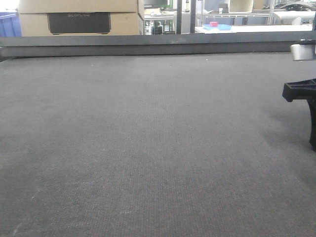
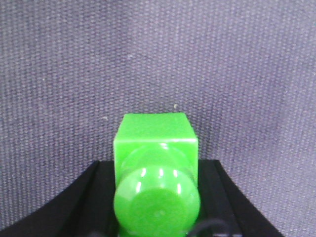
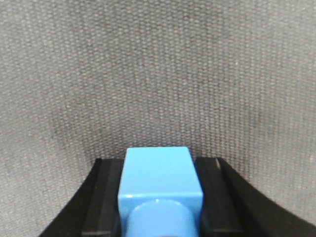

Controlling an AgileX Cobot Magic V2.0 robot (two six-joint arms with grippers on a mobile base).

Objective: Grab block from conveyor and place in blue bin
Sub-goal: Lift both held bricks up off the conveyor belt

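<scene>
The conveyor [image 1: 148,148] is showing as dark grey woven cloth, matt and finely rough, with a few pale specks sitting in the weave. Its rail [image 1: 148,47] is looking like smooth, dull dark metal. Behind it, the boxes [image 1: 79,15] are reading as plain matt cardboard.

In the left wrist view the green piece [image 2: 155,136] is shining as smooth, glossy plastic, its rounded end catching small white highlights. The left housing [image 2: 89,207] beside it is looking black and matt.

In the right wrist view the blue piece [image 3: 159,170] is appearing as smooth plastic with a softer, satin sheen. The right housing [image 3: 101,197] is looking matt black and smooth.
</scene>
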